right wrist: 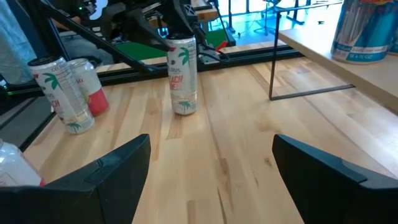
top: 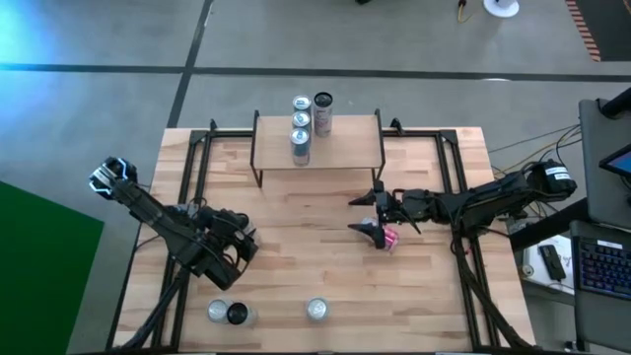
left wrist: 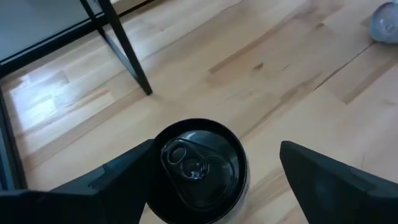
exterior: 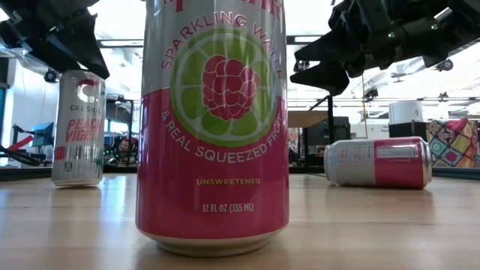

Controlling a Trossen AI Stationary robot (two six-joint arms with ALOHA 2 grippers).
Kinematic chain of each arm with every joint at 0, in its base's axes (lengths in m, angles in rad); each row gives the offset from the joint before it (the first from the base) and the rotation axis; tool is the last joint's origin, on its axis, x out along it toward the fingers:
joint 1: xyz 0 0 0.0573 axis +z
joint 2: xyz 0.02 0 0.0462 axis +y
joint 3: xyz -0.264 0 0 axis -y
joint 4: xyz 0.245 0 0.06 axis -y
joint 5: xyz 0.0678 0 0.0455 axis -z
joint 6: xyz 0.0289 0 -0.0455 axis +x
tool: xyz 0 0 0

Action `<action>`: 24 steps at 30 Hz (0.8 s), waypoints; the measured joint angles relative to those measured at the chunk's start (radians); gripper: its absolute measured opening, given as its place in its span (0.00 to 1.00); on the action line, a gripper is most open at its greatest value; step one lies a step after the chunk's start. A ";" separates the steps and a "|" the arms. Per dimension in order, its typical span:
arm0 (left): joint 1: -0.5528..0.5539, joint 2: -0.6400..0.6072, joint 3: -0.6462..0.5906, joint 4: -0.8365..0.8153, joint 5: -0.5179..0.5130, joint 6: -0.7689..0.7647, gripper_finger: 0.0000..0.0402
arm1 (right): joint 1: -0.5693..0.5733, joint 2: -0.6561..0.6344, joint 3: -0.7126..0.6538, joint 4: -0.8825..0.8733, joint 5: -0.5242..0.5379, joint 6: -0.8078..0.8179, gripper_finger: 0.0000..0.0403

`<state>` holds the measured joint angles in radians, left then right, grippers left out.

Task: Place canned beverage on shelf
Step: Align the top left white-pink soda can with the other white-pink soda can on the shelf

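High view shows the right gripper [top: 374,216] with its two dark fingers spread wide apart, holding nothing, hovering over the middle of the light butcher-block wooden table [top: 296,266]. Just beside its fingertips a pink-and-silver beverage can [top: 389,240] lies tipped on its side on the table. Farther back stands the shelf [top: 345,144], a low light-wood plank on thin black wire legs, carrying four upright silver cans [top: 301,124] near its left part. At the near left, the left gripper [top: 235,258] is open too, its fingers flanking a black-topped upright can [left wrist: 200,171] without clamping it
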<state>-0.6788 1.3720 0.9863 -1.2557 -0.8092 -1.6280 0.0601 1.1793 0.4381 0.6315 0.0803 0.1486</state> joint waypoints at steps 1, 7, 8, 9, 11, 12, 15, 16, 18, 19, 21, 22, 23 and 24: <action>0.000 0.000 0.000 0.008 -0.008 0.007 0.81 | 0.000 0.000 0.000 0.000 0.000 0.000 0.81; -0.001 0.002 0.049 0.019 0.000 0.094 0.81 | 0.000 0.000 0.000 -0.001 0.000 0.000 0.81; -0.001 0.002 0.059 0.016 -0.003 0.114 0.81 | 0.000 0.000 0.000 -0.001 0.000 0.000 0.81; -0.001 0.002 0.069 0.017 -0.012 0.132 0.81 | 0.000 0.000 0.000 -0.001 0.000 0.000 0.81; -0.001 0.002 0.082 0.016 -0.035 0.165 0.81 | 0.000 0.000 0.000 -0.005 0.001 0.000 0.81; -0.002 0.002 0.084 0.010 -0.038 0.174 0.81 | 0.000 0.000 0.000 -0.007 0.000 0.000 0.81; -0.012 0.002 0.082 -0.022 -0.038 0.159 0.81 | 0.000 0.000 0.000 -0.017 0.000 0.009 0.81; -0.016 0.002 0.078 -0.023 -0.036 0.146 0.81 | 0.000 0.000 0.000 -0.023 0.001 0.009 0.81; -0.028 0.002 0.071 -0.023 -0.034 0.134 0.81 | 0.000 0.000 0.000 -0.032 0.000 0.009 0.81; -0.034 0.002 0.070 -0.024 -0.035 0.127 0.82 | 0.000 0.000 0.000 -0.033 0.000 0.009 0.81; -0.040 0.002 0.067 -0.026 -0.037 0.118 0.83 | 0.000 0.000 0.000 -0.033 0.000 0.009 0.81; -0.043 0.002 0.066 -0.028 -0.033 0.113 0.84 | 0.000 0.000 0.000 -0.033 0.000 0.009 0.81; -0.043 0.002 0.065 -0.033 -0.025 0.102 0.85 | 0.000 0.000 0.000 -0.034 0.000 0.009 0.81; -0.043 0.002 0.063 -0.044 -0.016 0.093 0.85 | 0.000 0.000 0.000 -0.034 0.000 0.009 0.81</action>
<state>-0.7219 1.3735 1.0498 -1.2993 -0.8251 -1.5354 0.0605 1.1797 0.4377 0.5980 0.0807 0.1574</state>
